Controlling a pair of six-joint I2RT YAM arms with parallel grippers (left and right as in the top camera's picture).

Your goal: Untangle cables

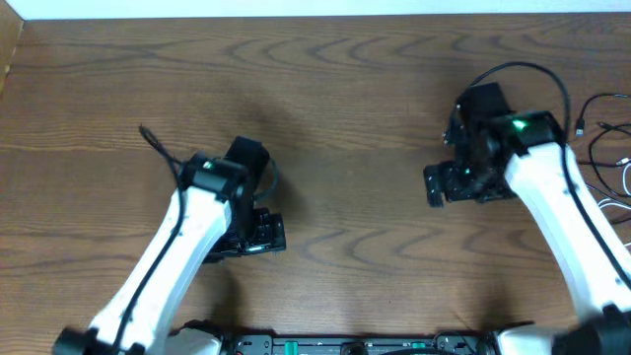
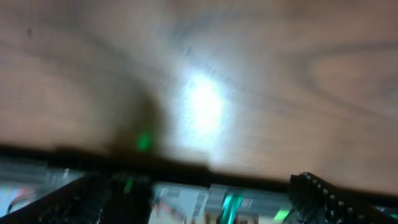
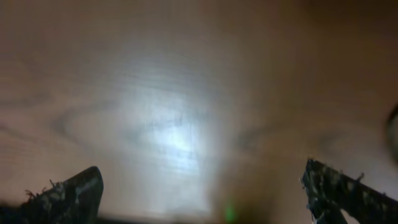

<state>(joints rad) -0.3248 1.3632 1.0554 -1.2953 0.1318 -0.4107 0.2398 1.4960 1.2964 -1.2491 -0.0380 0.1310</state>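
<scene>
Well, the left end effector (image 1: pixel 258 235) and right end effector (image 3: pixel 202 180) are both wide apart and empty, so move the right one slowly to the cables (image 1: pixel 597 148) at 3 o'clock and pinch just one.

Cannot follow the thin black and white cords (image 1: pixel 606 148) past the right edge overhead; too small there to count or to make out plugs. Can trace the thin black cord (image 1: pixel 158 146) over the white left arm (image 1: pixel 163 251). Smeared by blur in both wrist views: brown wooden counter (image 3: pixel 186 93), right arm's dark fingers (image 3: pixel 345 186) and left arm's dark fingers (image 2: pixel 317 190), both pairs cropped by the bottom edge. Hidden from above beneath the black wrists.
</scene>
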